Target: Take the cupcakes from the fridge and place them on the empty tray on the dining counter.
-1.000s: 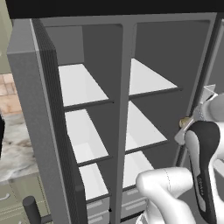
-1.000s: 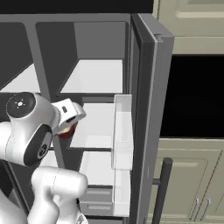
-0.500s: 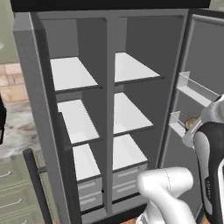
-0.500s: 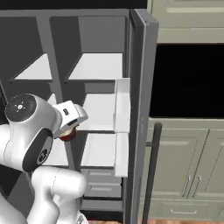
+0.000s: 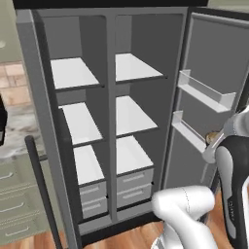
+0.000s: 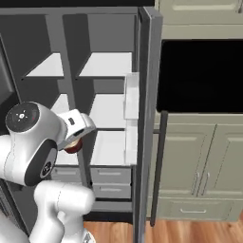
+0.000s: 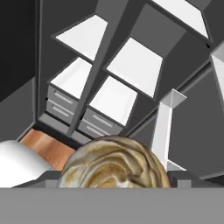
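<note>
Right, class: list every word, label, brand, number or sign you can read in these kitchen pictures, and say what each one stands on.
None: no readable text anywhere.
The fridge, its white shelves, drawers and door bins are all blank.
The green cabinets carry no labels.
The frosted cupcake at the tool bears no writing.

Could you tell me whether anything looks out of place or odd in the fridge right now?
The fridge stands with both doors open and every white shelf bare. A cupcake with swirled tan frosting sits between the gripper's fingertips, outside the shelves. Nothing looks spilled or damaged.
</note>
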You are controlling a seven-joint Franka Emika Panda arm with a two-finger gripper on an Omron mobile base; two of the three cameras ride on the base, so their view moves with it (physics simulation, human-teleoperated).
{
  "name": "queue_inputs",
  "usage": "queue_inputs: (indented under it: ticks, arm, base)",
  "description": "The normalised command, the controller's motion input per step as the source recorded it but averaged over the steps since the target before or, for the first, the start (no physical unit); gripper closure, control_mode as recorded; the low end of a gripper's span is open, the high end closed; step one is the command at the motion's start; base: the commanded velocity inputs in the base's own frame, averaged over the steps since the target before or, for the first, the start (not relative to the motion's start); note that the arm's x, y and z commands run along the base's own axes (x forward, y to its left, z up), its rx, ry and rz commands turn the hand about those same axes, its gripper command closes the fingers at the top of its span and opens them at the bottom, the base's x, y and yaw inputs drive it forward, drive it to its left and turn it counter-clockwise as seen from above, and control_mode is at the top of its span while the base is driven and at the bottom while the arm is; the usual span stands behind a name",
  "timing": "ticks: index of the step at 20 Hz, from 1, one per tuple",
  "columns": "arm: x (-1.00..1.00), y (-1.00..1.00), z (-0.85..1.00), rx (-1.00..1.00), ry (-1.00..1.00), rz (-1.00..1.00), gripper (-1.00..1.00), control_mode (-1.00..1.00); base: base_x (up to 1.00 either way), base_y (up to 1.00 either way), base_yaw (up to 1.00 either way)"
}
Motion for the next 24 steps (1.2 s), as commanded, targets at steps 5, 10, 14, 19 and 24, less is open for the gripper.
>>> queue_inputs:
  ticks: [5, 10, 14, 19, 24]
  arm:
    - [0.0, 0.0, 0.0, 0.0, 0.0, 0.0, 1.0, 1.0]
    - [0.0, 0.0, 0.0, 0.0, 0.0, 0.0, 1.0, 1.0]
    - [0.0, 0.0, 0.0, 0.0, 0.0, 0.0, 1.0, 1.0]
    - [0.0, 0.0, 0.0, 0.0, 0.0, 0.0, 1.0, 1.0]
    - [0.0, 0.0, 0.0, 0.0, 0.0, 0.0, 1.0, 1.0]
  base:
    - [-0.66, -0.26, -0.06]
    - [-0.6, -0.24, -0.09]
    - [-0.23, -0.33, -0.24]
    - [-0.02, -0.29, -0.33]
    - [0.0, -0.31, -0.45]
